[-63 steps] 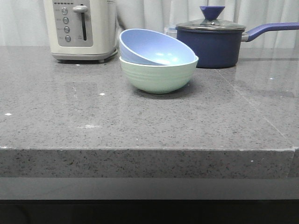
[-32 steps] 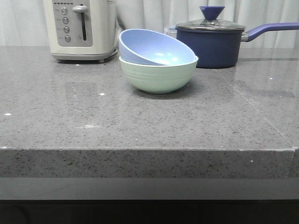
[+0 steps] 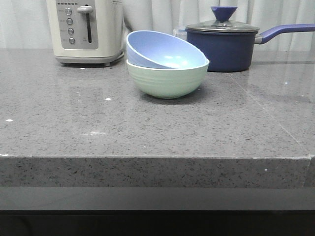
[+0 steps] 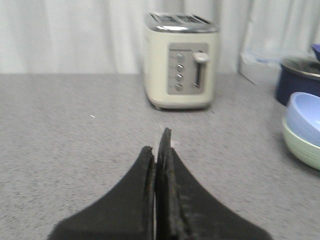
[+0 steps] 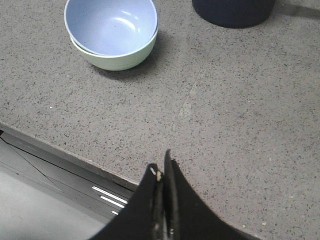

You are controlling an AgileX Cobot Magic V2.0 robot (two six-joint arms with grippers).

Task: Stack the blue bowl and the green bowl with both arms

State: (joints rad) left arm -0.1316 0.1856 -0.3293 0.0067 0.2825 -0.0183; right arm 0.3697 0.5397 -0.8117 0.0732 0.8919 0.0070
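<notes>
Both black angular hands, left hand (image 4: 159, 142) and right hand (image 5: 161, 167), are pinched closed, empty; round blue bowl (image 3: 165, 50) sits tilted in ridged green bowl (image 3: 167, 78).

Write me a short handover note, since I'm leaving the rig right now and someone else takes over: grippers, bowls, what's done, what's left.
Left gripper: shut, empty, over the counter, apart from the bowls.
Right gripper: shut, empty, near the counter's front edge.
Blue bowl sits inside the green bowl, tilted, not level, in front of the toaster and saucepan.
Done: bowls stacked, both released.
Left: probably nothing; level the blue bowl if a flush nest is wanted.
</notes>
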